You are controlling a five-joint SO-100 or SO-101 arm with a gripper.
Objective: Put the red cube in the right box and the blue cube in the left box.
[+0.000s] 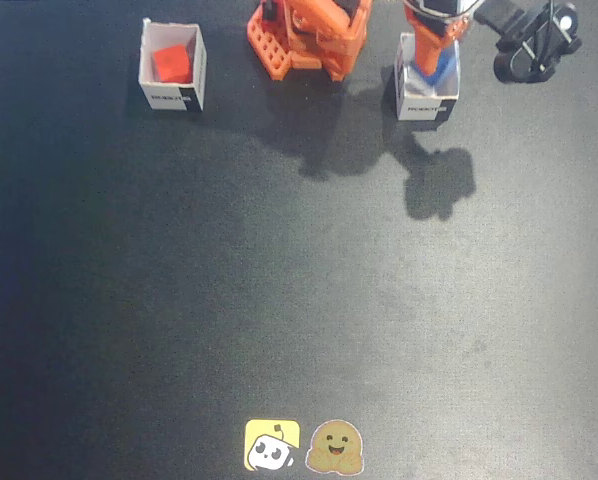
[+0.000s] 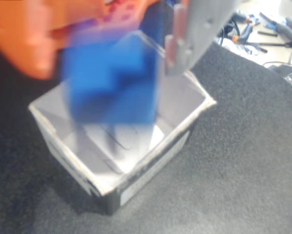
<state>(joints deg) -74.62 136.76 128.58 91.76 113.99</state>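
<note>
The red cube (image 1: 171,64) lies inside the white box (image 1: 172,68) on the left of the fixed view. My gripper (image 1: 434,55) hangs over the other white box (image 1: 426,96) on the right of that view. The blue cube (image 1: 440,68) is at that box's mouth. In the wrist view the blue cube (image 2: 112,83) is blurred between the orange finger (image 2: 33,34) and the grey finger (image 2: 195,29), just above the open box (image 2: 136,170). The cube looks loose between parted jaws.
The arm's orange base (image 1: 309,35) stands at the back between the two boxes. My gripper's black camera mount is at the back right. Two stickers (image 1: 304,446) lie at the front edge of the dark mat. Tools lie beyond the mat (image 2: 263,29).
</note>
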